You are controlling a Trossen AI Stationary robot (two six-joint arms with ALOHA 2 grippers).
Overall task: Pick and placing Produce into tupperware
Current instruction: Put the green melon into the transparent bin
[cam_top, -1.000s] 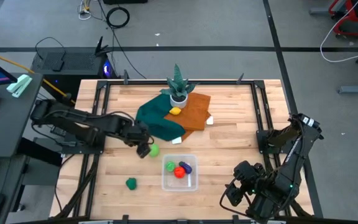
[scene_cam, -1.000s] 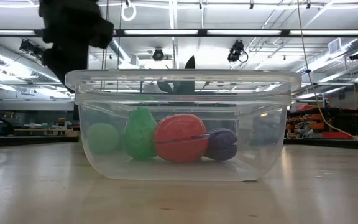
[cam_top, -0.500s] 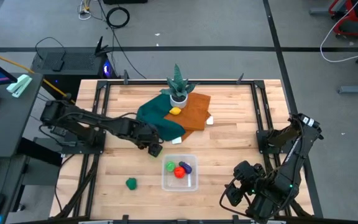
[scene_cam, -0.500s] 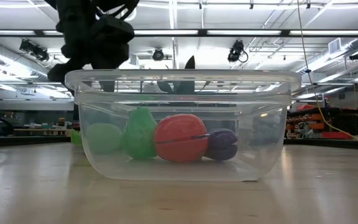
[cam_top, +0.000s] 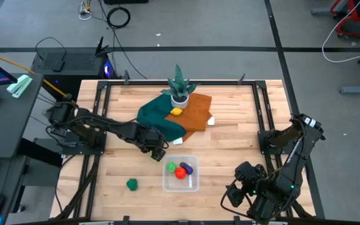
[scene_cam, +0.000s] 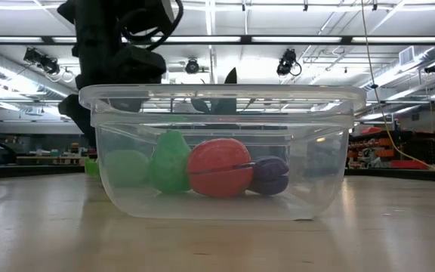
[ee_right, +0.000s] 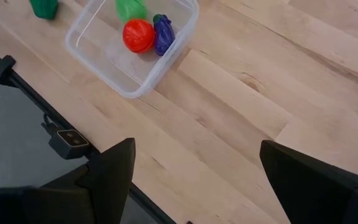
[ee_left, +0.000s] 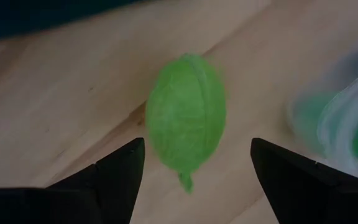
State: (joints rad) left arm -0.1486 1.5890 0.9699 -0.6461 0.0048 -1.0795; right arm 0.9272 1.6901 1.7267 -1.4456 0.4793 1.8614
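Now your left gripper (ee_left: 191, 165) has come down over open table beside the tupperware (cam_top: 181, 176), fingers apart, a light green produce piece (ee_left: 186, 126) lying between them, seemingly ungripped. The grasp looks imminent. The right gripper (ee_right: 194, 171) waits open.

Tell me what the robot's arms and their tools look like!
Both arms are black and chunky, built from jointed segments. Each ends in a tool with two dark, flat, pointed fingers: the left tool and the right tool. Thin black cables loop along the left arm.
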